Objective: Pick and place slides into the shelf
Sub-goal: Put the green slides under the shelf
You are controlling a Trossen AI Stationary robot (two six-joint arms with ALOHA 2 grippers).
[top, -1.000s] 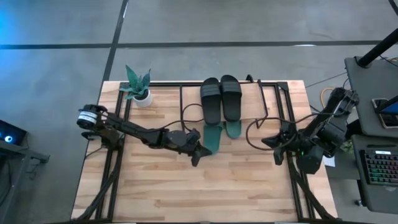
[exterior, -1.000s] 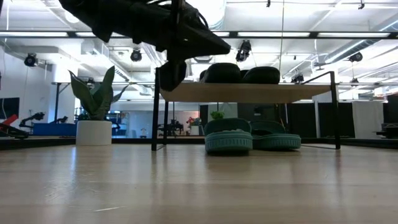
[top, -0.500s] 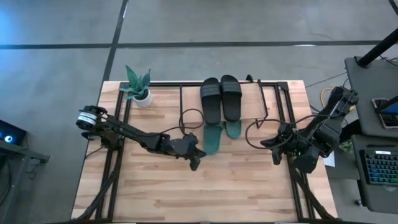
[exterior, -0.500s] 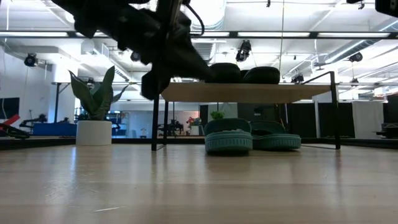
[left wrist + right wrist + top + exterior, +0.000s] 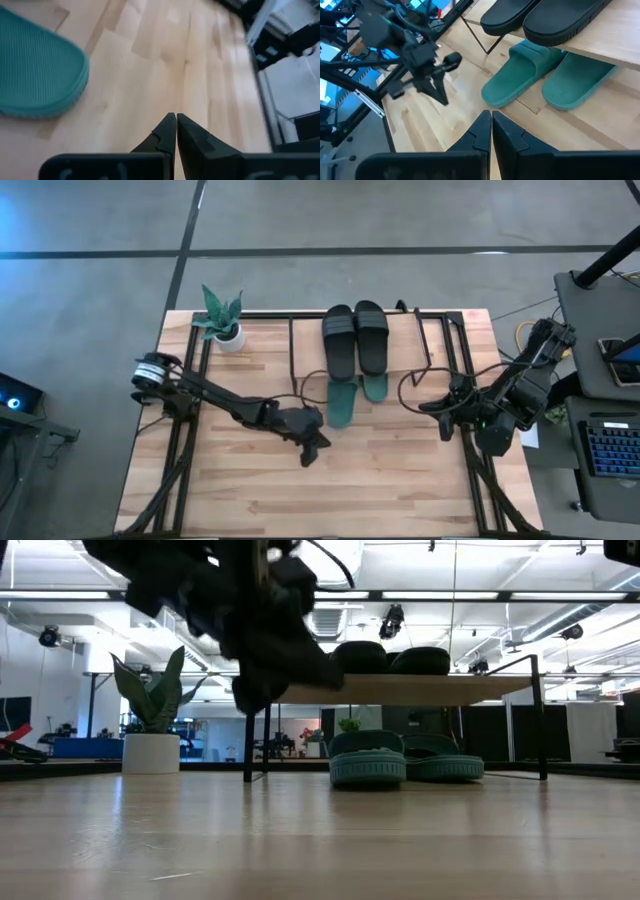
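Wooden planks form the counter (image 5: 400, 480), which is seen from above on a black frame over a grey floor. At its far edge the shelf (image 5: 400, 689) is placed, a low rack with a light top board and thin black legs. Two black slides (image 5: 355, 338) are laid side by side on the top board, and two teal slides (image 5: 400, 762) are kept on the lower level under them, with their ends coming out from below the board toward the middle of the counter. A small potted plant (image 5: 222, 317) is found at the far left corner of the counter, well apart from the shelf.

The left tool (image 5: 311, 450) is held over the bare wood near the middle of the counter, just in front of the left teal slide (image 5: 37, 75) and a little to its left. It is not touching the slide. Its two fingers are pressed together and nothing is grasped between them, as is shown clearly in the left wrist view.

The right tool (image 5: 443, 426) is kept at the right side of the counter, near the black frame rail and apart from the shelf. Its fingers are also clenched together and empty. From the right wrist view, both pairs of slides and the left tool are seen farther off.
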